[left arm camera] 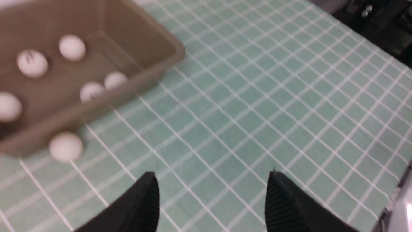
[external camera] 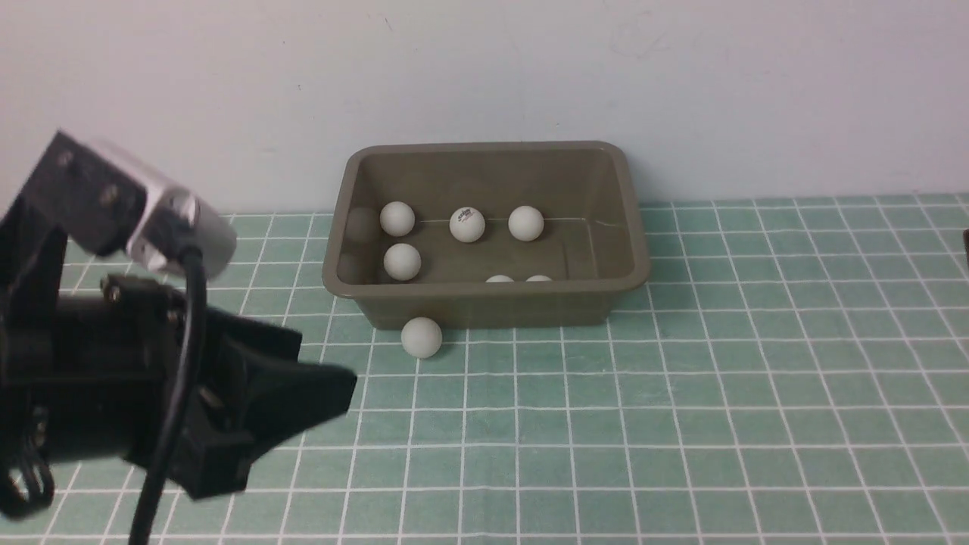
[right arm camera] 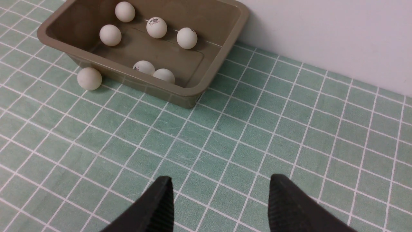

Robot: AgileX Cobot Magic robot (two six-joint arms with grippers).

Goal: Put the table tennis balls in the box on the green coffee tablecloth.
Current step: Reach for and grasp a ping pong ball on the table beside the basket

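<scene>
Left gripper point(left arm camera: 212, 180) and right gripper point(right arm camera: 219, 183) parted, empty. Loose ball point(external camera: 421, 337) against box point(external camera: 530, 310) wall: liable to roll across tablecloth point(external camera: 681, 378) if clipped.

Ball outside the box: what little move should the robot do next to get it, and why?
Probably swing the left gripper toward the stray ball and lower over it. It lies on the green cloth against the near wall of the box, the only one seen outside, on the left arm's side, and that gripper is open and empty.
</scene>
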